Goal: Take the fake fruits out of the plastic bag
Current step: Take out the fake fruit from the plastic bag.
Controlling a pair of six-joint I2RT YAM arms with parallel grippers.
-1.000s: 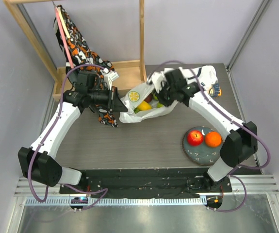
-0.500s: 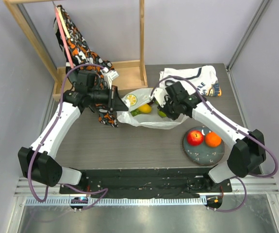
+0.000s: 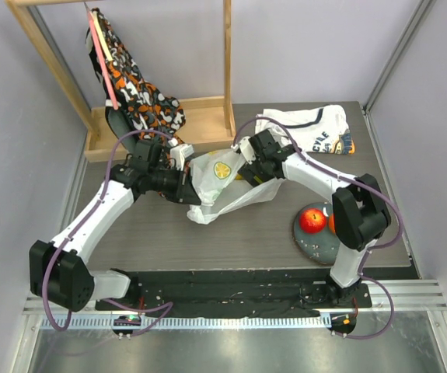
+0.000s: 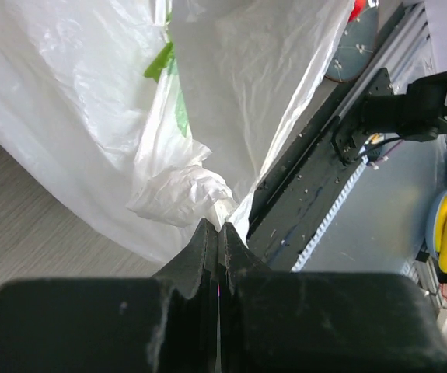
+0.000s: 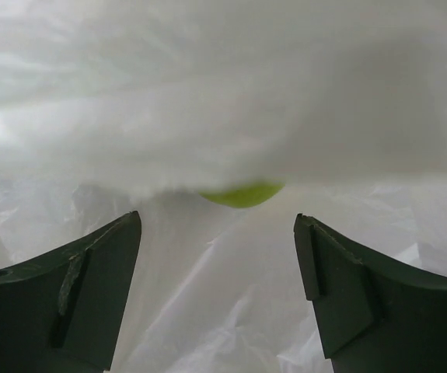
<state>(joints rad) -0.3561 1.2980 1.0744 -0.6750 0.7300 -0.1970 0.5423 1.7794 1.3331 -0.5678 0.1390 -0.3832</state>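
The plastic bag (image 3: 227, 190) lies crumpled at mid-table, its citrus print (image 3: 221, 169) facing up. My left gripper (image 3: 195, 199) is shut on the bag's near-left edge; in the left wrist view the closed jaws (image 4: 218, 230) pinch a bunched fold of the bag (image 4: 231, 101). My right gripper (image 3: 246, 166) sits at the bag's far right side, open. In the right wrist view the gripper (image 5: 217, 256) has only plastic film between its fingers, and a green fruit (image 5: 242, 194) peeks out under a fold ahead. A red apple (image 3: 312, 220) and an orange (image 3: 333, 224) rest on a grey plate (image 3: 309, 242).
A folded white shirt (image 3: 305, 128) lies at the back right. A wooden rack (image 3: 200, 116) with a patterned cloth (image 3: 134, 89) stands at the back left. My right arm's elbow (image 3: 359, 214) hangs over the plate, partly covering the orange.
My right gripper has opened and moved lower at the bag. My left gripper has pulled the bag's edge nearer. The bag has bunched up and hides the fruits seen inside earlier.
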